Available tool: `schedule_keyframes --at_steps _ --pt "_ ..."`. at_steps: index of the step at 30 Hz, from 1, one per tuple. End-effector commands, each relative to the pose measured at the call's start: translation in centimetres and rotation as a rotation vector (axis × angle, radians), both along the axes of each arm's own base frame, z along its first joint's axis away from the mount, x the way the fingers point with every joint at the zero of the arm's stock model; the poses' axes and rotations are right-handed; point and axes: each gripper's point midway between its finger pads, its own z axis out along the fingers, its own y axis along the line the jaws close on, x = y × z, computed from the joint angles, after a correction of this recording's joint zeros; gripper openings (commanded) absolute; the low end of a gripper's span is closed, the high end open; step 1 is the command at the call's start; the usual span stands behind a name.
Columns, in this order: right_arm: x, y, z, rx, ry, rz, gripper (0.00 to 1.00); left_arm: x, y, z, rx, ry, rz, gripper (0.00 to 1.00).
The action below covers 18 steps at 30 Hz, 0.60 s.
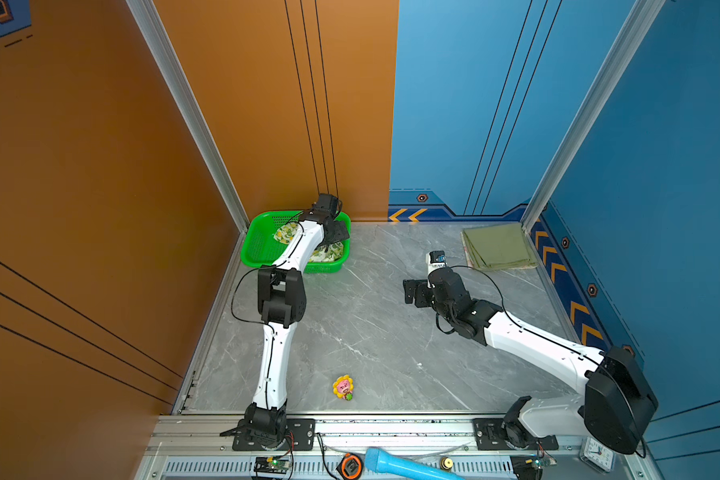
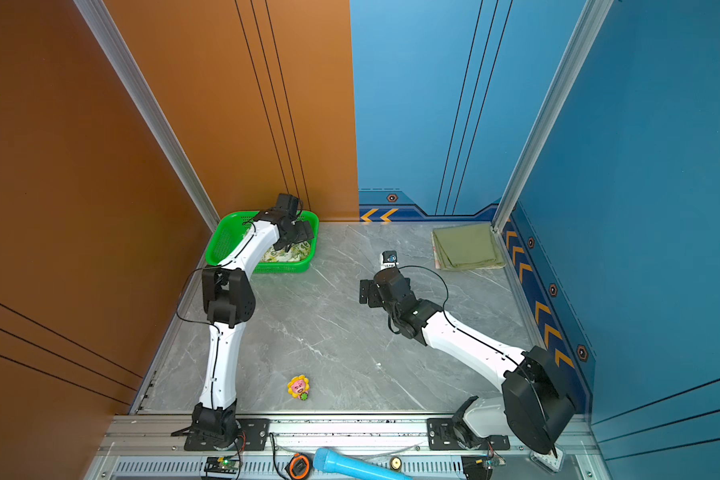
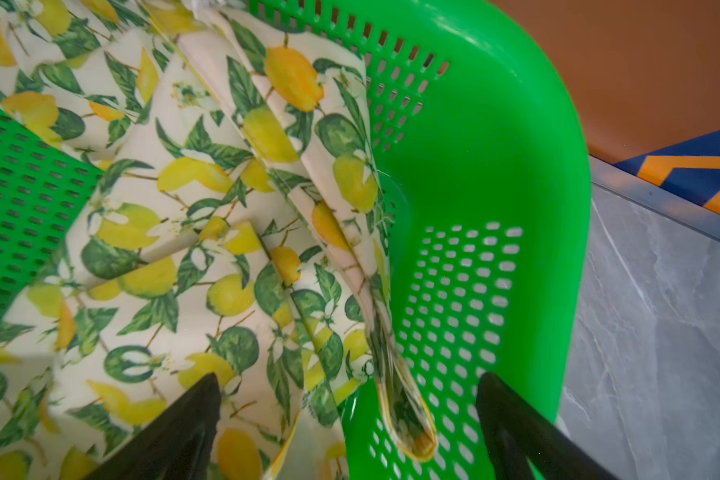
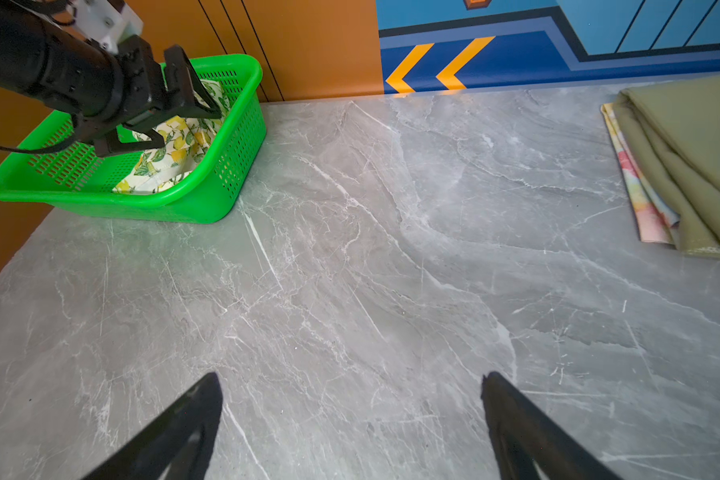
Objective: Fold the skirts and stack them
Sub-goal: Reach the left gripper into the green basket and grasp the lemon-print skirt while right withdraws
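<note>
In both top views the green basket (image 1: 257, 243) occupies the upper-left corner of the tabletop (image 1: 371, 332), close to the orange wall. The lemon-print skirt (image 1: 328, 252) lies crumpled and unfolded inside it. The left gripper (image 3: 348, 376) hangs over the basket with its jaws spread wide. In the left wrist view a hem loop of the skirt lies between them, but nothing is clamped. The basket's side wall stands just beside one jaw, so clearance there is judged tight. At centre, the tabletop is bare marble, giving open room for spreading and folding. A small sunflower toy (image 1: 343, 387) lies near the lower edge, well apart from both arms. Right of centre, the right gripper (image 4: 351, 376) hovers above the bare surface, jaws released and empty. At upper right, the olive skirt (image 1: 497, 247) lies folded on top of the pastel floral skirt (image 4: 641, 195). The stack sits near the blue wall and the corner post. Judged status: two of three skirts are folded and stacked. The lemon-print skirt has yet to be lifted out, folded and added.
</note>
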Motion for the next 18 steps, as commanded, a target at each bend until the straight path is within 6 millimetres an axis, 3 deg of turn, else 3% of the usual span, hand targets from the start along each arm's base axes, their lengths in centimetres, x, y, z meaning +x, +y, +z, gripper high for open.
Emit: schedule_keyframes --at_steps 1,4,7,8,10,11,18 --pt "0.4 -0.1 -0.4 -0.011 -0.013 -0.014 0.97 1.4 1.0 -1.4 0.024 -0.017 0.092 0.95" --pt "0.5 0.0 -0.4 -0.016 -0.009 -0.011 0.97 3.0 1.2 -2.3 0.020 -0.062 0.130 0.88" --pt "0.5 -0.1 -0.6 -0.015 -0.004 -0.020 0.97 4.5 1.2 -2.8 -0.046 -0.112 0.156 0.51" --pt "0.4 -0.2 -0.7 -0.015 -0.001 -0.025 0.96 5.0 1.2 -2.6 -0.059 -0.132 0.161 0.33" --pt "0.4 -0.4 -0.6 -0.016 0.001 -0.035 0.96 5.5 1.1 -1.1 -0.078 -0.170 0.163 0.06" --pt "0.3 -0.5 -0.6 -0.016 0.002 -0.038 0.95 5.7 1.1 0.3 -0.085 -0.195 0.158 0.00" --pt "0.2 -1.1 0.2 0.006 -0.009 -0.067 0.94 4.1 1.9 12.7 -0.099 -0.364 0.091 0.00"
